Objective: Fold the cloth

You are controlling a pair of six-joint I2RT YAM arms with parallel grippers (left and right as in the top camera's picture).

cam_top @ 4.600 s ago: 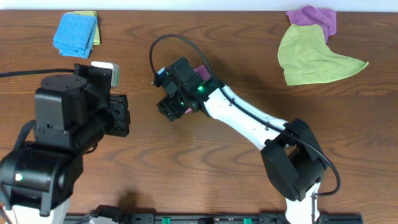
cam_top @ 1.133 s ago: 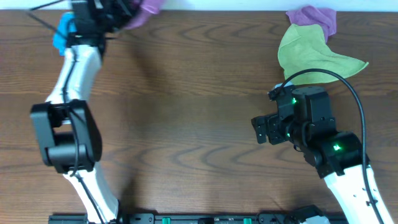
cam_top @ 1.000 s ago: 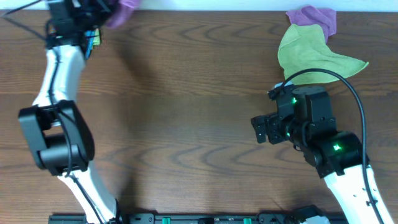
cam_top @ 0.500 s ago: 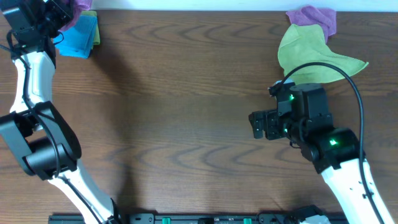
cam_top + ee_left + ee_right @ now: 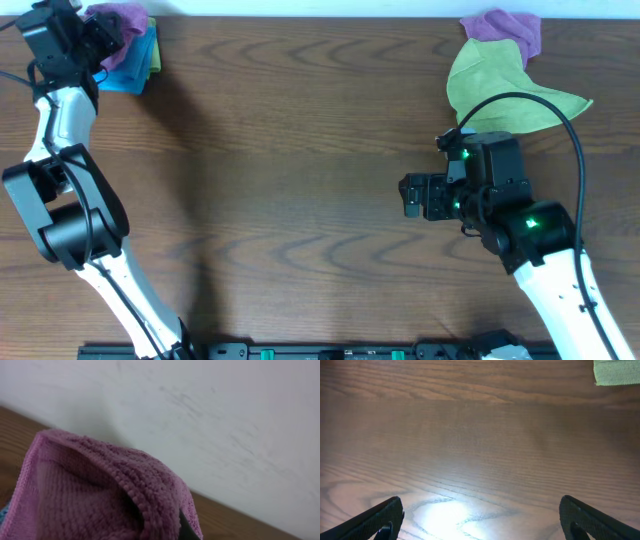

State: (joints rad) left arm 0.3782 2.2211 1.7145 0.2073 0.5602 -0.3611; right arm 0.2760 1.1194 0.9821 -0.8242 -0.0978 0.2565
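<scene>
My left gripper (image 5: 95, 38) is at the far back left corner, shut on a folded purple cloth (image 5: 124, 20). It holds the cloth over a folded blue cloth (image 5: 128, 68). In the left wrist view the purple cloth (image 5: 100, 495) fills the lower left and hides most of the fingers; the white wall is behind it. My right gripper (image 5: 412, 196) is open and empty above bare wood at the middle right. Its two fingertips (image 5: 382, 519) stand wide apart in the right wrist view.
A crumpled green cloth (image 5: 500, 90) lies at the back right with another purple cloth (image 5: 505, 28) behind it. The green cloth's corner shows in the right wrist view (image 5: 617, 372). A green edge (image 5: 154, 50) shows beside the blue cloth. The table's back edge meets the wall.
My left arm has carried the purple cloth left and toward the back to above the blue cloth. My right arm has moved right.
</scene>
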